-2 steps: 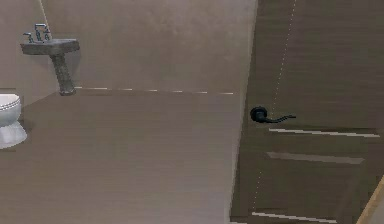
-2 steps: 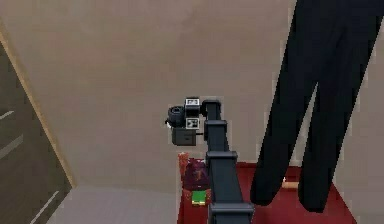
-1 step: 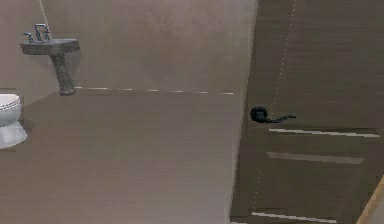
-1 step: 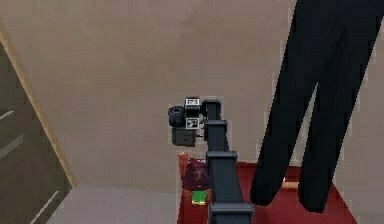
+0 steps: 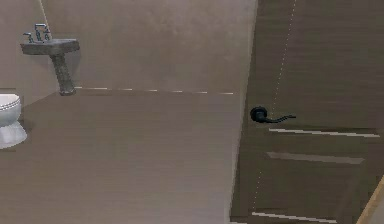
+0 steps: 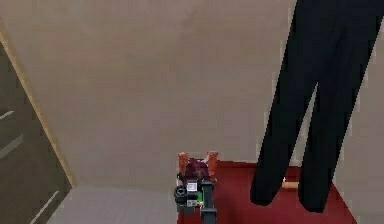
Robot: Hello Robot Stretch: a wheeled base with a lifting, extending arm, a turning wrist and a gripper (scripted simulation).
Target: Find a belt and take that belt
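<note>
Fingers (image 6: 186, 162): state and load unreadable; red surface (image 6: 240, 180) just behind; belt not yet found; scan up black trousers (image 6: 310, 90) hanging right of fingers; turn slowly, door (image 6: 28, 150) off to left.

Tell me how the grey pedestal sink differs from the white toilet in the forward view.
Colour: the grey pedestal sink is mottled grey, the white toilet plain white. Shape: the sink stands tall on a slim column, the toilet sits low and rounded. Framing: the sink shows whole, the toilet is cut by the view's left edge. Both stand on the tan floor.
</note>
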